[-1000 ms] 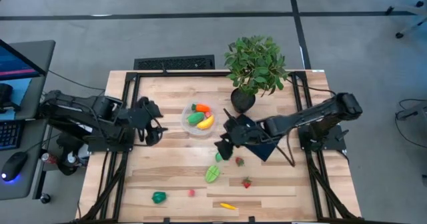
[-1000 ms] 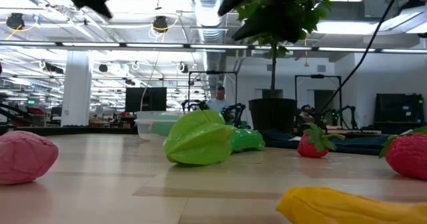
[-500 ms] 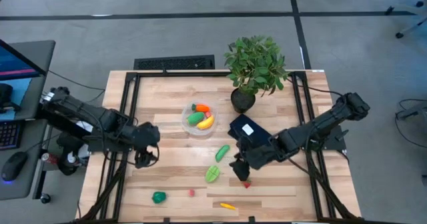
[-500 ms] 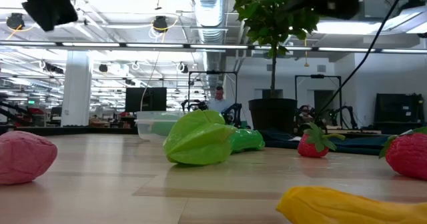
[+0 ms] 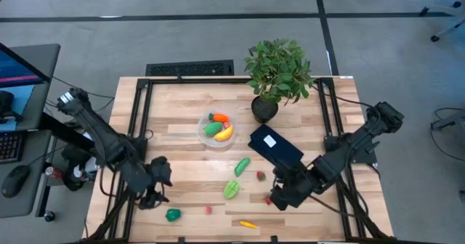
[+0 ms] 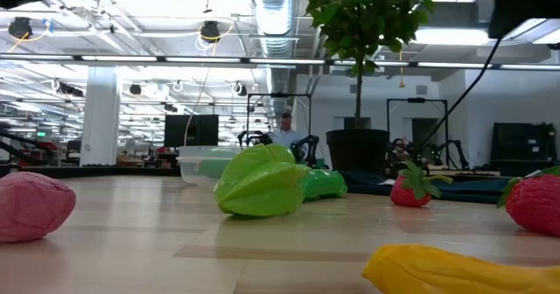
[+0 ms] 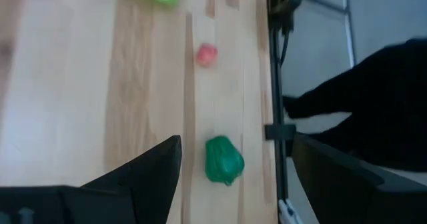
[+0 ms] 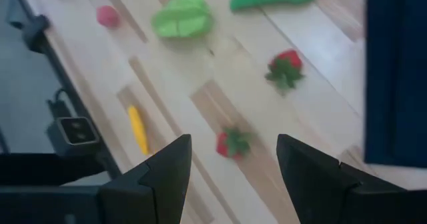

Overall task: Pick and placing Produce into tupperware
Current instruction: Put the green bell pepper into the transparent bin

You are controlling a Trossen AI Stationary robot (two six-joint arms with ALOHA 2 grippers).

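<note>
High view: both arms had swung toward the worktop's front edge, left gripper (image 5: 154, 193) spread above a green pepper (image 5: 173, 215), right gripper (image 5: 277, 197) parted over a strawberry (image 5: 268, 199). Tupperware (image 5: 217, 130) sat mid-worktop, partly filled; the workshop stretched behind.

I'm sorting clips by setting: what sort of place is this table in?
Probably a large open robotics lab or workshop. The low view shows exposed ceiling ducts and long light strips, monitors and other metal rigs behind, and a person at a workstation.
</note>
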